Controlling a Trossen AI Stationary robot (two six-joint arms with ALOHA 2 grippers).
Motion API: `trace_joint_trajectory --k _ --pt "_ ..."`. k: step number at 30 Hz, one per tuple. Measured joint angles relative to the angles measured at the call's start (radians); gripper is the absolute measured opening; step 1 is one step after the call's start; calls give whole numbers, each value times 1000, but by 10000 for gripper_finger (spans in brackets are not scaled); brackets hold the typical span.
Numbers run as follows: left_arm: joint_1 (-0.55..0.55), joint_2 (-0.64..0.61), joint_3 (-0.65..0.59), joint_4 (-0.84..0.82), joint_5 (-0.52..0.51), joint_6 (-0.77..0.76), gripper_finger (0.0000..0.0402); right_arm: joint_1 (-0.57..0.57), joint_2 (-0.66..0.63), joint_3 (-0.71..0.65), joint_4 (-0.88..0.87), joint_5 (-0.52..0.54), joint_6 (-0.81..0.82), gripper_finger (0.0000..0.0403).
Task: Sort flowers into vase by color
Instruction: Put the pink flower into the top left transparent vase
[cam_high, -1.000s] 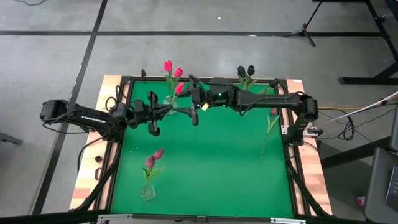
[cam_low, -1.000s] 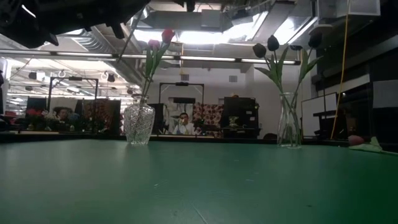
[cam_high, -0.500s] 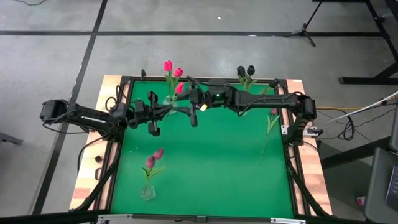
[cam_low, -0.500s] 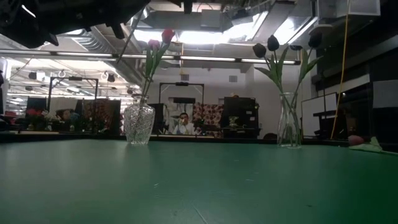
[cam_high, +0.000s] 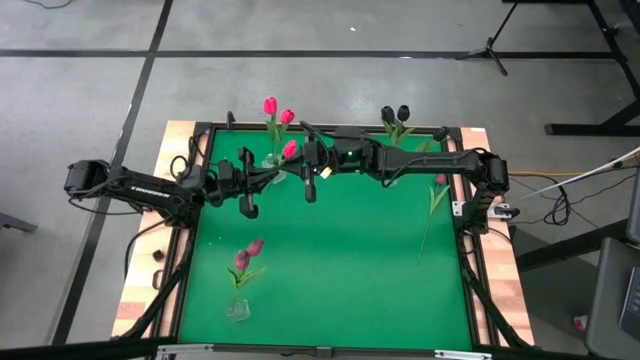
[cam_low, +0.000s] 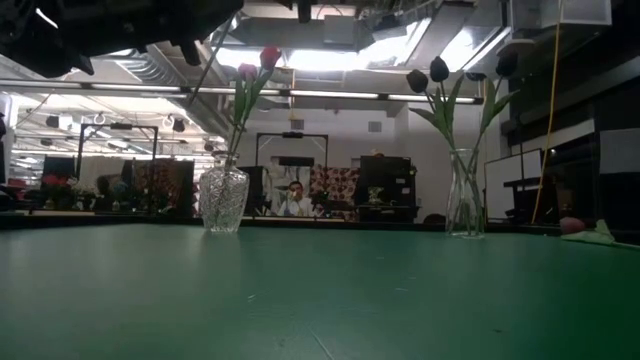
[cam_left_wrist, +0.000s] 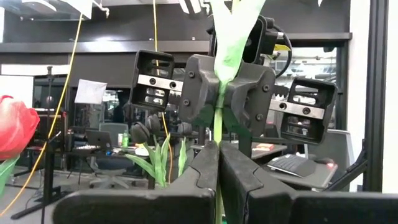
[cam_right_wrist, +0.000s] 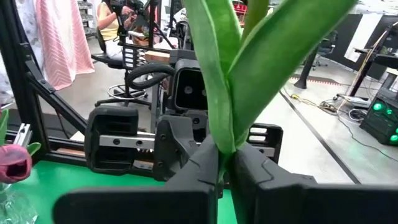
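A pink-red flower, head (cam_high: 290, 149), is held above the green table between my two grippers, which face each other. My left gripper (cam_high: 266, 178) (cam_left_wrist: 218, 144) is shut on its green stem. My right gripper (cam_high: 292, 172) (cam_right_wrist: 224, 155) is shut on the same stem close by. Just beyond stands a glass vase (cam_high: 272, 160) (cam_low: 223, 200) on the far left of the table, with two pink-red flowers (cam_high: 270, 105) upright in it. My left gripper pinches the thin green stem (cam_left_wrist: 218, 127) between its two fingers, coming level from the table's left and lying across the stem. The flower is lifted clear of the table. My right gripper pinches the same stem at the base of its leaves (cam_right_wrist: 225, 140) between its two fingers, coming level from the table's right, across the stem. The leaves stand out past the fingers.
A tall vase with near-black flowers (cam_high: 395, 125) (cam_low: 463, 195) stands at the far right. A small vase with maroon-pink flowers (cam_high: 243, 265) is near the front left. One loose flower (cam_high: 432, 210) lies by the right edge. A person (cam_low: 293, 200) sits in the room beyond.
My right gripper has shifted a little toward the table's left, closer to my left gripper. The held flower's head has moved slightly with it. My left arm has kept still.
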Motion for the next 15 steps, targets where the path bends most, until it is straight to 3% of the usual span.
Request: trace_joint_trajectory --k 7,15 --pt "0 -5 0 -10 -44 -13 14 0 -1 0 -10 31 4 11" --pt "-1 -141 0 -257 -149 -14 81 -1 -1 0 -30 104 -5 10"
